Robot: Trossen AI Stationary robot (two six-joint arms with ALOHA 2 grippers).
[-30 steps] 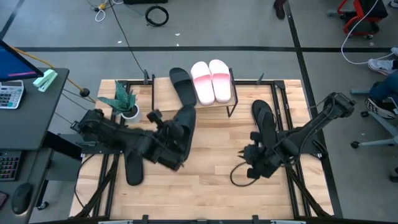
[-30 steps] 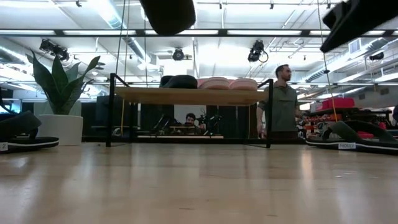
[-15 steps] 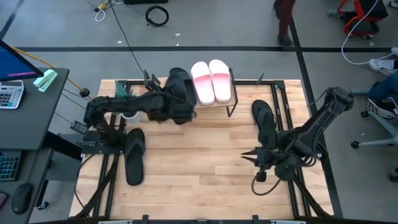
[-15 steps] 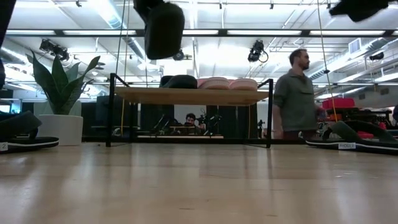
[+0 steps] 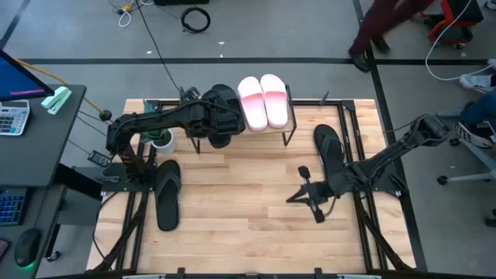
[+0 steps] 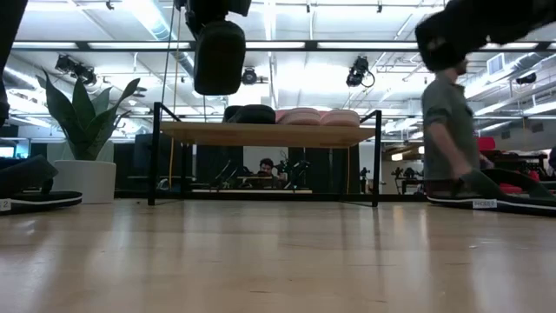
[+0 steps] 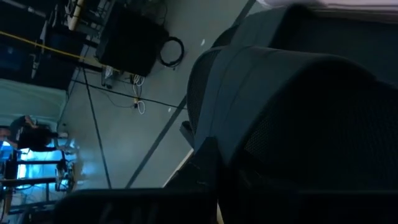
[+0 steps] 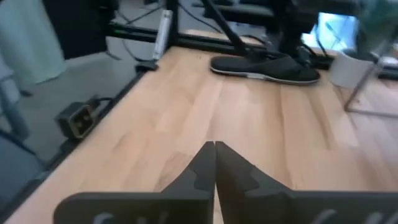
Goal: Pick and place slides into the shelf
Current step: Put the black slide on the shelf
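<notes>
At the left of the high view a black slide lies flat on the table, lower left, beside the black frame rails; above it a potted plant stands near the table's upper left corner; the left gripper reaches across to the shelf at upper centre, its fingers clamped tight on a black slide held over the shelf's left part, next to another black slide lying there; in the low view this held slide hangs above the shelf board; right of it two pale pink slides sit side by side on the shelf; further right a black slide lies on the table; the right gripper hovers over bare table at centre right, fingers pressed together, holding nothing; a person stands beyond the table at the right of the low view.
</notes>
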